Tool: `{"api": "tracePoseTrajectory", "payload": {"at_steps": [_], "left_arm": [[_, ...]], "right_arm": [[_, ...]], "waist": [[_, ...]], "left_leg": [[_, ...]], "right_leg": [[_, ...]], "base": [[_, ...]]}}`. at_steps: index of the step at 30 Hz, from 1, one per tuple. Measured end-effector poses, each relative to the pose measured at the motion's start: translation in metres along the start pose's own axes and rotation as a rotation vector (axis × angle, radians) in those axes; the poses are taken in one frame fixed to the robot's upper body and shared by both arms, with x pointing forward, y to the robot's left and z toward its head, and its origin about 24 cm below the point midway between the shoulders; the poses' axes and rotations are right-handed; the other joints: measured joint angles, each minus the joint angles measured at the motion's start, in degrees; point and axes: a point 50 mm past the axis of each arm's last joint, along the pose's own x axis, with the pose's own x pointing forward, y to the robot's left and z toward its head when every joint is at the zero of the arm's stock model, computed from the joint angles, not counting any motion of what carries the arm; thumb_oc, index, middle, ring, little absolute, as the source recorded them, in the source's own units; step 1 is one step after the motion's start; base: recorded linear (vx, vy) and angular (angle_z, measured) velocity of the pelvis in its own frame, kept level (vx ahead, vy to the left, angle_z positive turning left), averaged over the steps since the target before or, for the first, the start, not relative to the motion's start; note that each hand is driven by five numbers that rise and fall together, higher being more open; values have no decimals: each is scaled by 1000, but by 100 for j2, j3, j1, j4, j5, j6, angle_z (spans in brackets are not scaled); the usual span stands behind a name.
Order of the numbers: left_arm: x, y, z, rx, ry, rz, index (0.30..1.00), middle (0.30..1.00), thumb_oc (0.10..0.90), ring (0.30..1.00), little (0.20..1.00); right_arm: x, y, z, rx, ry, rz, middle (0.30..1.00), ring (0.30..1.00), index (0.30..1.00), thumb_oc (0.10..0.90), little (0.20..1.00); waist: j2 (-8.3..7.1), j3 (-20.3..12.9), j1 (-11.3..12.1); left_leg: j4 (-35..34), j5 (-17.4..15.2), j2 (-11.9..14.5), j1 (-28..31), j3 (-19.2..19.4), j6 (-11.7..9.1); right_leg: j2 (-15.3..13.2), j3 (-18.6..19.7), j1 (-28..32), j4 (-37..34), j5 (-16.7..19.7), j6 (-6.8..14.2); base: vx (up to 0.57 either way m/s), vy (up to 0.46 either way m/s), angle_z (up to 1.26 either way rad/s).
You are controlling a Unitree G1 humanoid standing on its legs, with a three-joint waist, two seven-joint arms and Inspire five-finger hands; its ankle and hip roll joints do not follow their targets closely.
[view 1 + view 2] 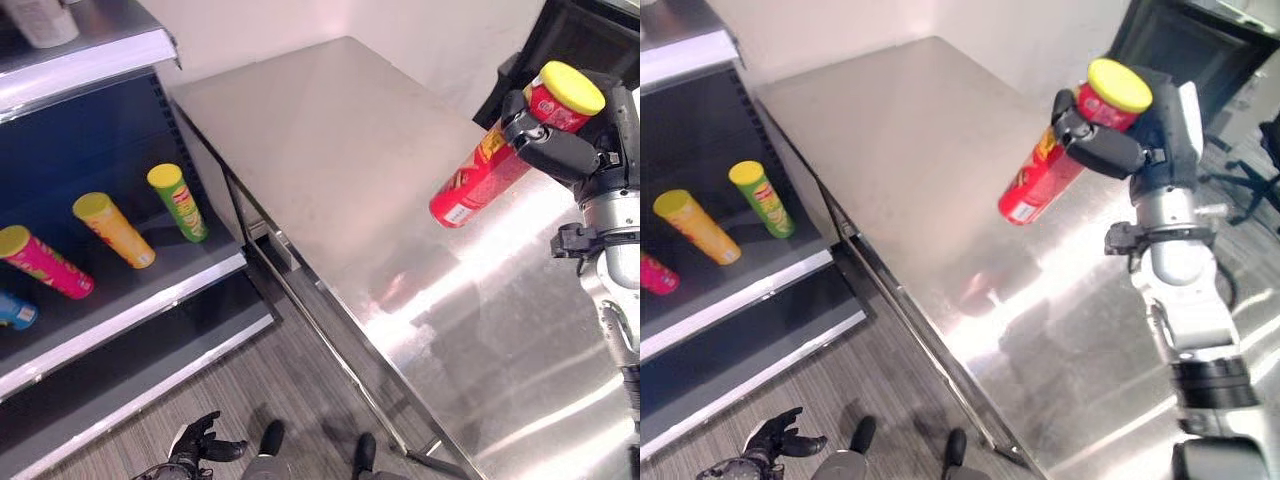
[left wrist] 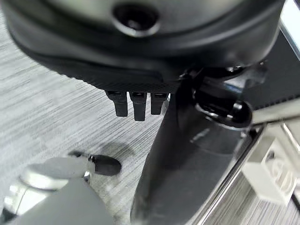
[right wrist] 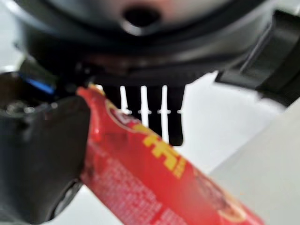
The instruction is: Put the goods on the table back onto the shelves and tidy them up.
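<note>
Over at nine o'clock, the shelf already carries a row of cans standing upright: a pink can, an orange can and a green can, with a sliver of a blue can at the edge. Down at seven o'clock the left robot hand hangs low over the floor, fingers loosely relaxed, holding nothing.

Moving across, the steel tabletop lies bare at the centre (nothing else waiting on it that I can see). And at two o'clock, here's the action: the right robot hand is clamped round the red can near its yellow-lidded end, the can lifted clear of the tabletop and slanting down toward the shelf side.

Now the risks. That grip sits high on the tube, so the long free end could swing and slip out on the carry. The shelf lies well apart from the can, so a hurried reach might clip the shelf lip. And setting it in carelessly could knock the green can and send the row toppling.
</note>
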Motion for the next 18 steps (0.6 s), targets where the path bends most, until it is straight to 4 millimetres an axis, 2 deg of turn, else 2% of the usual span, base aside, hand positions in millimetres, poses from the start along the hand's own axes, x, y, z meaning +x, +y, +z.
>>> {"api": "tracePoseTrajectory", "payload": {"at_steps": [2, 4, 5, 6, 7, 8, 9, 10, 11, 12, 13, 14, 15, 16, 18], "left_arm": [[-1, -7, -8, -16, 24, -12, 900, 900, 800, 900, 900], [-2, -8, -9, -30, 26, -8, 900, 900, 800, 900, 900], [0, -12, -4, -39, 15, -20, 900, 900, 800, 900, 900], [0, -15, -3, -39, 13, -28, 900, 900, 800, 900, 900], [-1, -13, -7, -35, 24, -23, 900, 900, 800, 900, 900], [-5, -8, -18, -28, 56, -11, 900, 900, 800, 900, 900], [-8, -8, -27, -27, 89, -11, 900, 900, 800, 900, 900], [-6, -9, -21, -25, 67, -18, 900, 900, 800, 900, 900], [-5, -9, -16, -22, 49, -21, 900, 900, 800, 900, 900], [-4, -9, -14, -28, 44, -20, 900, 900, 800, 900, 900], [-4, -5, -16, -24, 53, -17, 900, 900, 800, 900, 900], [-5, 0, -18, -18, 62, -8, 900, 900, 800, 900, 900], [-5, 9, -18, -2, 64, 14, 900, 900, 800, 900, 900], [-5, 18, -19, 27, 73, 31, 900, 900, 800, 900, 900], [-7, 25, -23, 72, 87, 43, 900, 900, 800, 900, 900]], "right_arm": [[-1, 8, 0, 29, -17, 16, 300, 300, 300, 400, 300], [-3, 17, 0, 88, -30, 8, 300, 300, 300, 400, 300], [-3, 20, 6, 97, -54, 34, 300, 300, 300, 400, 300], [-3, 23, 9, 98, -70, 60, 300, 300, 300, 400, 300], [-4, 28, 12, 104, -81, 86, 300, 300, 300, 400, 300], [-3, 34, 17, 111, -109, 125, 300, 300, 300, 400, 300], [-2, 36, 23, 111, -134, 133, 300, 300, 300, 400, 300], [-6, 31, 29, 100, -165, 121, 300, 300, 300, 400, 300], [-7, 29, 30, 94, -167, 124, 300, 300, 300, 400, 300], [-7, 30, 30, 99, -168, 130, 300, 300, 300, 400, 300], [-8, 32, 29, 106, -168, 139, 300, 300, 300, 400, 300], [-8, 32, 29, 109, -170, 147, 300, 300, 300, 400, 300], [-8, 32, 30, 108, -172, 150, 300, 300, 300, 400, 300], [-9, 31, 29, 105, -170, 148, 300, 300, 300, 400, 300], [-11, 24, 28, 99, -166, 123, 300, 300, 300, 400, 300]], "waist": [[52, -12, 155], [15, 1, -8], [81, 43, -54], [178, 55, 75], [191, 54, 209], [163, 66, 301], [255, 98, 347], [224, 155, 79], [136, 187, 14], [74, 245, 152], [-3, 282, 290], [-95, 322, 310], [-194, 376, 185], [-230, 395, 52], [-108, 367, -165]], "left_leg": [[60, 42, 75, -96, -155, -62], [489, 74, -15, -451, -393, -134], [465, 204, -5, -575, -390, -246], [366, 227, 87, -576, -367, -261], [327, 173, 165, -557, -316, -291], [301, 71, 164, -498, -148, -156], [367, 361, 129, -688, 9, -53], [506, 743, -94, -1059, 254, -344], [234, 1093, -152, -1022, 316, -637], [364, 789, -143, -985, 492, -441], [521, 526, -64, -826, 611, -73], [817, 102, 66, -708, 799, -77], [1081, -126, 284, -601, 1022, -286], [1128, -265, 656, -357, 1191, -475], [860, -236, 1303, 97, 1572, -536]], "right_leg": [[144, -125, 76, 49, -42, -63], [357, 13, 148, 25, -239, -154], [434, 40, 186, 0, -264, -435], [507, -112, 200, 1, -288, -482], [533, -121, 195, 1, -339, -554], [532, -111, 135, 1, -342, -559], [656, -172, 116, 108, -282, -473], [465, -352, 13, 233, -223, -649], [293, -540, 37, 129, -206, -709], [190, -592, 90, 9, -148, -773], [67, -503, 94, 43, -165, -773], [-80, -658, 121, 42, -55, -721], [-235, -836, 190, 47, -30, -688], [-356, -967, 259, 48, -10, -658], [-479, -1111, 381, 49, 42, -577]], "base": [[-206, -288, 53], [-97, -102, 122], [-17, 8, 137], [0, 0, 109], [-275, -53, 38], [-336, -33, 18], [-433, 10, 103], [-157, 63, 148], [-163, 106, 152], [-106, 123, 56], [-155, 214, 18], [-115, 240, 40], [-87, 285, 76], [-75, 331, 86], [-56, 365, 71]]}}
